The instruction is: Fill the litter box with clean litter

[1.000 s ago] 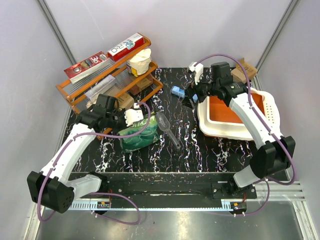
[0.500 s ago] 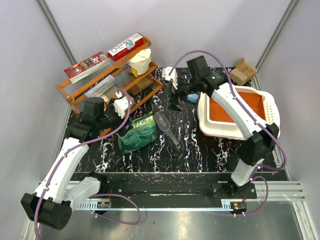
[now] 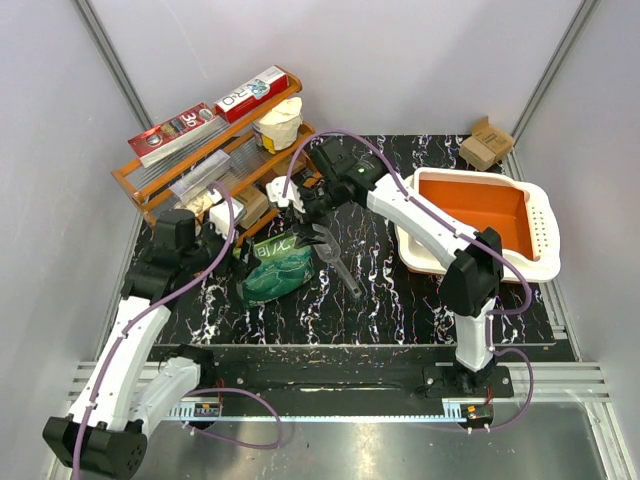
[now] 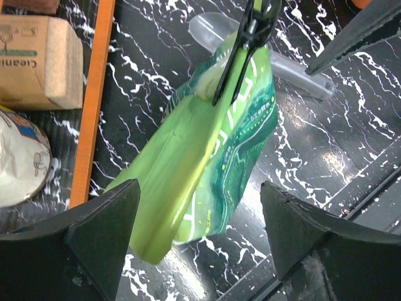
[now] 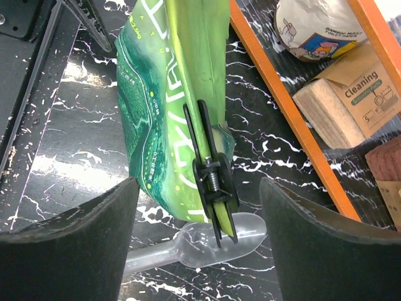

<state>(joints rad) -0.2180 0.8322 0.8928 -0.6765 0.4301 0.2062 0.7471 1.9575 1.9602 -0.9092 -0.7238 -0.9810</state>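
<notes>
Plainly, the filling had not begun. The litter box (image 3: 478,263) sat at the right side of the table (image 3: 400,305), toward the far right corner, with its open face up and its orange floor bare. Its long axis ran left to right, roughly along the table's far edge, and the perforated end of the rim faced the right edge. No clean litter showed anywhere, in the box or on the table. It was probably inside the green pouch (image 3: 275,272), though the pictures could not confirm that.

The pouch lay left of the table's middle, well apart from the box, with a black clip (image 5: 213,179) still pinching its mouth shut. A clear scoop (image 3: 338,258) lay just beside the clipped end, its bowl touching or nearly touching the clip. The orange rack (image 3: 150,190) stood at the far left corner.

The right tool (image 5: 197,188) hovered over the clip with its jaws spread wide, grasping nothing. The left tool (image 4: 197,188) was likewise released, its jaws wide on either side of the pouch's body but not on it.

Left to do, as I judged it: remove the clip, open the pouch, carry the litter across and fill the box.
</notes>
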